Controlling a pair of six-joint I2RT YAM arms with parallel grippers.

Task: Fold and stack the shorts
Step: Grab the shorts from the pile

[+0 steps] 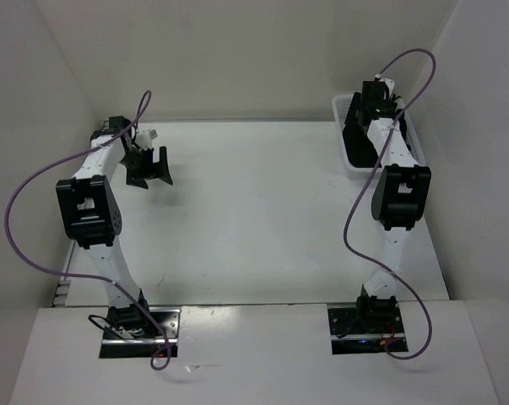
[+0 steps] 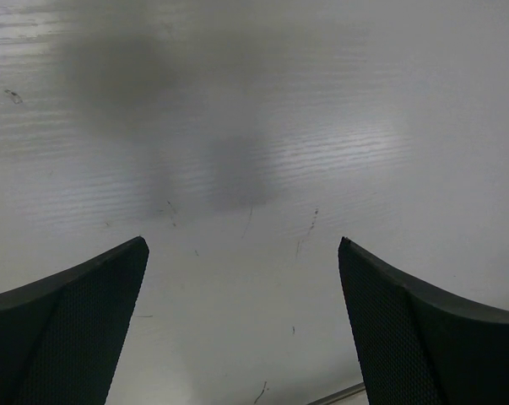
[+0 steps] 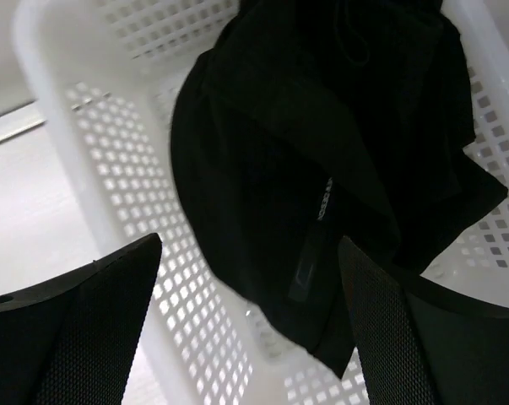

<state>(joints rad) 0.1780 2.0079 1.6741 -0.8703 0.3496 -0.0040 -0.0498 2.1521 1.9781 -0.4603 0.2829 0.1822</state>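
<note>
The black shorts [image 3: 322,143] lie crumpled in a white perforated basket [image 3: 136,211], with a small white logo mark on the fabric. In the top view the shorts [image 1: 356,139] show as a dark mass in the basket [image 1: 343,110] at the far right. My right gripper [image 3: 250,245] is open and empty, hovering over the basket with its jaws straddling the lower edge of the shorts, not touching; in the top view it is hidden behind its arm. My left gripper [image 1: 148,169] is open and empty above the bare white table [image 2: 254,126] at the far left.
White walls close the table at the back and on both sides. Purple cables loop from both arms. The basket stands against the right wall. The tabletop shows faint scuff marks [image 2: 309,224] under my left gripper [image 2: 241,245].
</note>
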